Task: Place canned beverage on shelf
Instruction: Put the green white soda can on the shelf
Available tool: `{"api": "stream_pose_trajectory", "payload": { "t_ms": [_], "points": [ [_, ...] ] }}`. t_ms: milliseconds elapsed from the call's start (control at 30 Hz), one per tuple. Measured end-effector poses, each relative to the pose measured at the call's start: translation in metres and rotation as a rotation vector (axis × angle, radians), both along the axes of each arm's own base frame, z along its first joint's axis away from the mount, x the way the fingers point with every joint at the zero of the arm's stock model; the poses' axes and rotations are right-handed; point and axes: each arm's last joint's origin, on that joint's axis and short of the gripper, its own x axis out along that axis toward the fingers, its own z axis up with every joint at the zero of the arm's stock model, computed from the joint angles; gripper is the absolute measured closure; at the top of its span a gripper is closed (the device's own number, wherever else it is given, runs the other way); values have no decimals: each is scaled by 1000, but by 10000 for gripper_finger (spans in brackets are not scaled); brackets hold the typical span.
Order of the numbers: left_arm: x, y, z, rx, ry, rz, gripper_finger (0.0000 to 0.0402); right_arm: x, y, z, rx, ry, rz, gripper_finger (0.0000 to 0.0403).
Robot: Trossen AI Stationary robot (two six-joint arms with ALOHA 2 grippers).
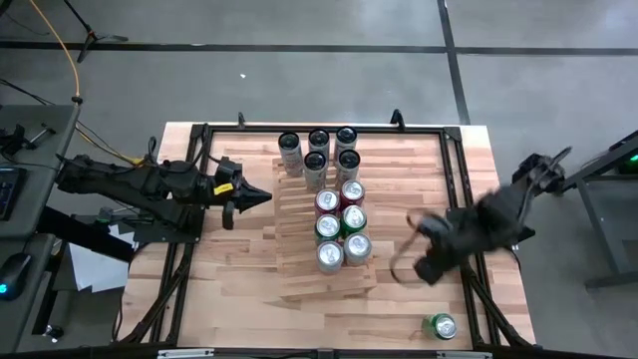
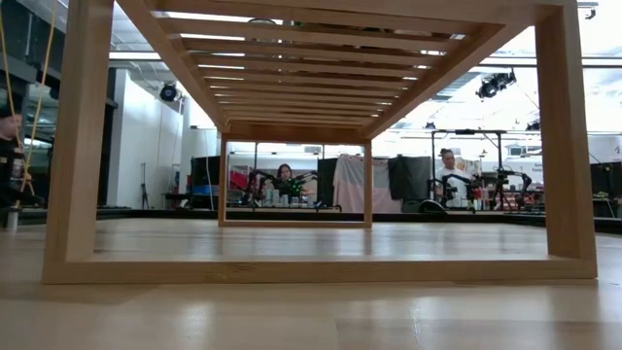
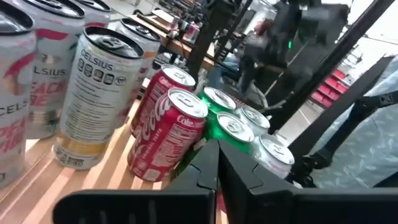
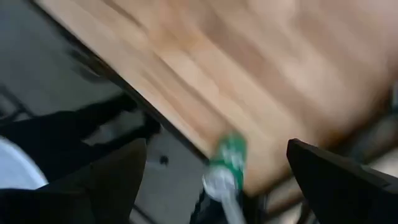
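Note:
The pale slatted shelf [image 1: 299, 234] stands in the middle of the table; the low view shows its wooden frame [image 2: 78, 146] from table height. On it stand several tall white cans [image 1: 319, 152], two red cans [image 3: 171, 134], two green cans [image 1: 351, 234] and two silver-white cans. One more green can [image 1: 442, 326] stands upright on the tabletop at the near right corner; it also shows in the right wrist view [image 4: 230, 163]. My right gripper [image 1: 401, 251] is open and empty, in the air between the shelf and that can. My left gripper [image 1: 261, 196] is shut and empty, just left of the shelf.
A black metal frame [image 1: 454, 179] runs around the tabletop's edges. Bare tabletop [image 1: 239, 269] lies left and right of the shelf. People sit in the room beyond the table [image 2: 285, 180].

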Motion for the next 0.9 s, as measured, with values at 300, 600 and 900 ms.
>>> {"api": "stream_pose_trajectory", "payload": {
  "t_ms": [300,600,900],
  "points": [
    [1,6,0,-5,2,-19,401,-33,73,-72,211,350,-297,29],
    [1,6,0,-18,3,-27,401,-32,87,-123,212,380,-324,29],
    [1,6,0,-41,3,-24,401,-29,95,-138,267,449,-295,29]
  ]
}}
